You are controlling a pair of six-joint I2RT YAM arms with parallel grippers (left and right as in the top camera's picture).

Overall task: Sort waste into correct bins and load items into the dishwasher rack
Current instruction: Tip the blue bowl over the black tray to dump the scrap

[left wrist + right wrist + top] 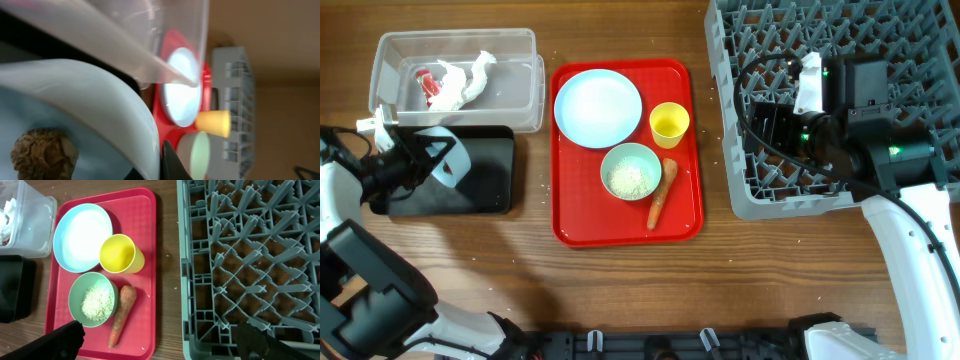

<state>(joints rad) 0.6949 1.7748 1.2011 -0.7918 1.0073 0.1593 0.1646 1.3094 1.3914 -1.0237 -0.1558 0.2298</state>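
At the overhead frame's left edge, the left gripper [420, 158] clamps the light blue bowl [448, 160] by its rim, tilted over the black tray [488, 175], brown lump [42, 152] inside. The bowl is likely stiff, light and slick, so a rim pinch suits it. Over the dishwasher rack [240, 255], the right gripper [160, 337] gapes empty.

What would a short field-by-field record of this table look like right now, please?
left gripper: shut on light blue bowl, over black tray
bowl contents: small brown lump
right gripper: open, over dishwasher rack
clear tub: tissue, wrapper
red tray: plate, yellow cup, green bowl holding rice, carrot
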